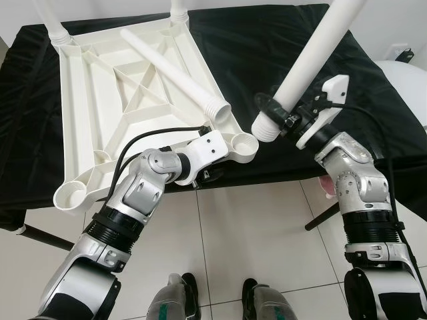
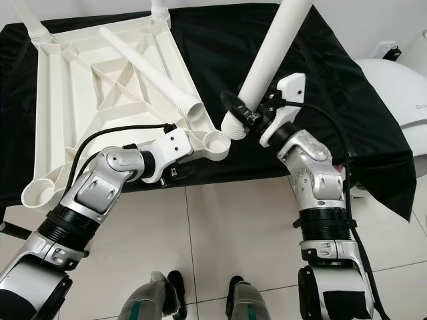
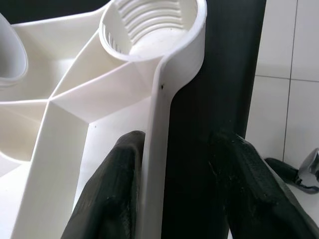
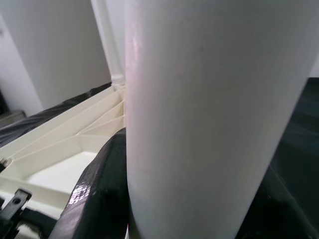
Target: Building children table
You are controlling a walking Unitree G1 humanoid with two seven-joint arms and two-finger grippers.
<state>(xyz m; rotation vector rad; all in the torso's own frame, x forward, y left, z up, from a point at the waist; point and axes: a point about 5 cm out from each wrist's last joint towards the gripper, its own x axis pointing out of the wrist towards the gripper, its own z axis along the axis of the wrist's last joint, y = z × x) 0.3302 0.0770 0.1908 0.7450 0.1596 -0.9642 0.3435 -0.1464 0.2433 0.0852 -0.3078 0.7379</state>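
The right gripper (image 1: 280,115) is clamped around a white table leg (image 1: 313,60), holding it near its threaded lower end, tilted, with that end just beside the empty corner socket (image 1: 243,145) of the upturned table top (image 1: 127,100). The open left gripper (image 3: 172,184) straddles the top's outer rim close to that same socket, one black finger (image 3: 112,194) inside the wall and the other outside.

The step in hand appears to be fitting a leg into this near corner. The next move calls for bringing the leg upright over the socket, lowering its ribbed end into the ring and turning it home while the left gripper keeps the top from sliding.

The table top is white plastic, lying underside up on a black cloth (image 1: 287,40), its ribs forming a cross of triangles. The socket by the left gripper is a round cup with ridges inside. A second loose leg (image 1: 177,77) lies slantwise across the ribs, its threaded end pointing toward that socket. Two more legs (image 1: 53,20) seem already seated in the far corners, though their tops are cut off. Another empty socket (image 1: 70,195) sits at the near corner farthest from the right gripper.
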